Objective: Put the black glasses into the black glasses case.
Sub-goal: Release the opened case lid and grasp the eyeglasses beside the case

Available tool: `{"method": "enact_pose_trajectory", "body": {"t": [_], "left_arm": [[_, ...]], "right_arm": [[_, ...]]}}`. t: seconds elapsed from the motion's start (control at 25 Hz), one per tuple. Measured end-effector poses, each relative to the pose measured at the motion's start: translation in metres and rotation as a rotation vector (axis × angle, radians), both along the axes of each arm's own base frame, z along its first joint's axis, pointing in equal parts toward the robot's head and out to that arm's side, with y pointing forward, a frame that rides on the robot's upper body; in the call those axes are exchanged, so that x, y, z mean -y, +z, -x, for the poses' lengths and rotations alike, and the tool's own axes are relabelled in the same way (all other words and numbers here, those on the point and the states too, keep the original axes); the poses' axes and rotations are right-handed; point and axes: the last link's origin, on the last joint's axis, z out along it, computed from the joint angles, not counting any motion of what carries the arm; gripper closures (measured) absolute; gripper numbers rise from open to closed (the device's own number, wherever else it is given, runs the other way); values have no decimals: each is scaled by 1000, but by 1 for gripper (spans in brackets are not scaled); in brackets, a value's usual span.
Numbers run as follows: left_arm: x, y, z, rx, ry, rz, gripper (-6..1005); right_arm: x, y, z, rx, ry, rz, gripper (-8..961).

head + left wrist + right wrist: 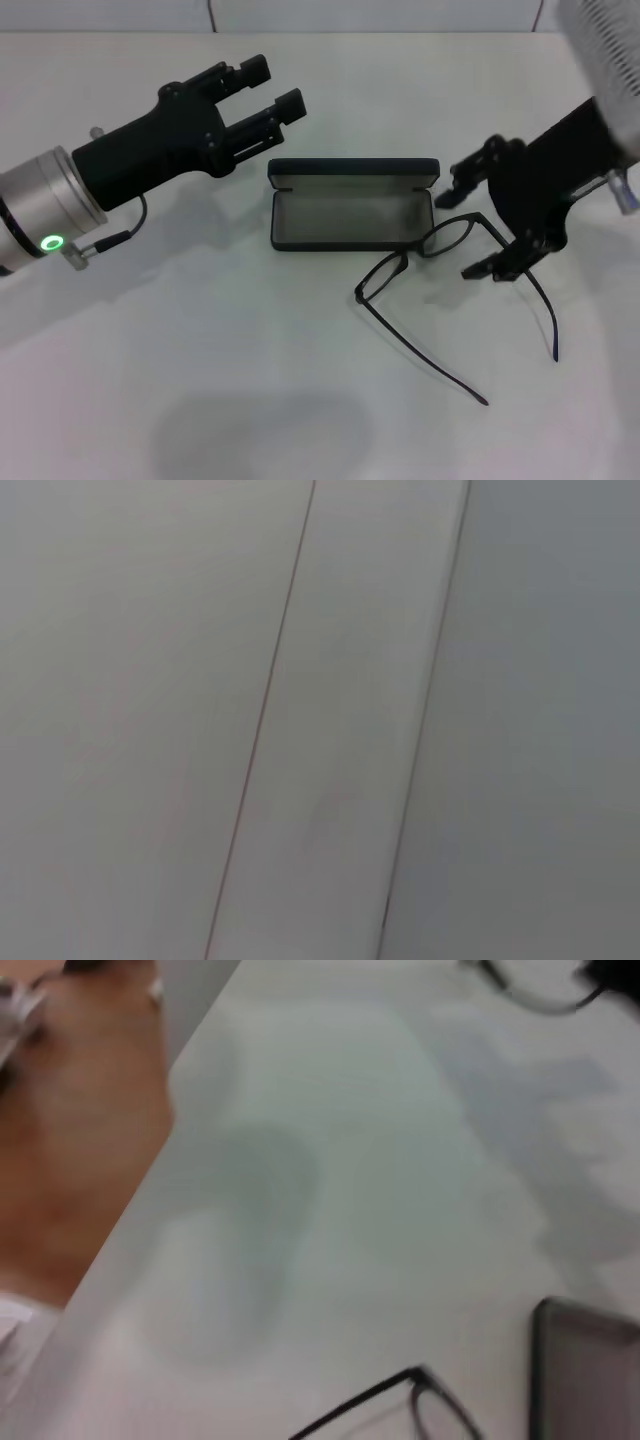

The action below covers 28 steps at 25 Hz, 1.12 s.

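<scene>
On a white table [200,400], the black glasses [440,243] lie unfolded just near and right of the black glasses case [352,205], which sits open, its grey lining showing. The right gripper [484,222] hovers at the frame's right hinge, fingers spread and grasping nothing. The left gripper [273,85] hangs left of the case, fingers released. The glasses look light, thin and fragile; the front frame seems the safest hold.
</scene>
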Motion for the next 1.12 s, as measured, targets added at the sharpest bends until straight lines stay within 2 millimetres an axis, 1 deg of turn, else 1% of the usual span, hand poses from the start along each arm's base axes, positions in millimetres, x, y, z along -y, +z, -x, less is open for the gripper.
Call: {"method": "enact_pose_trajectory", "body": {"t": [0.08,0.24,0.28,0.32,0.44,0.56,0.68,0.92,1.12], "left_arm": [[1,-2,2,1,3,-3,308],[3,-3,3,3,4,1,308],[3,-3,2,2,2,3,309],[3,-3,2,2,1,4,309],[2,-3,2,1,1,4,309],[2,-3,2,1,-1,4,310],[2,-4,2,1,-2,4,311],[0,-3,0,1,-3,0,312],[-1,-4,-2,-2,-10,4,312]], "right_arm": [[-1,-15,5,81,26,27,225],[-1,-35,13,153,93,40,248],[-1,-35,13,153,93,40,254],[-1,-39,14,165,108,38,260],[-3,-51,11,194,140,19,277],[-4,-63,2,225,155,5,295],[-4,-69,-4,249,148,12,313],[-6,-73,-6,242,147,-5,348],[-6,-74,-8,247,145,-7,453]]}}
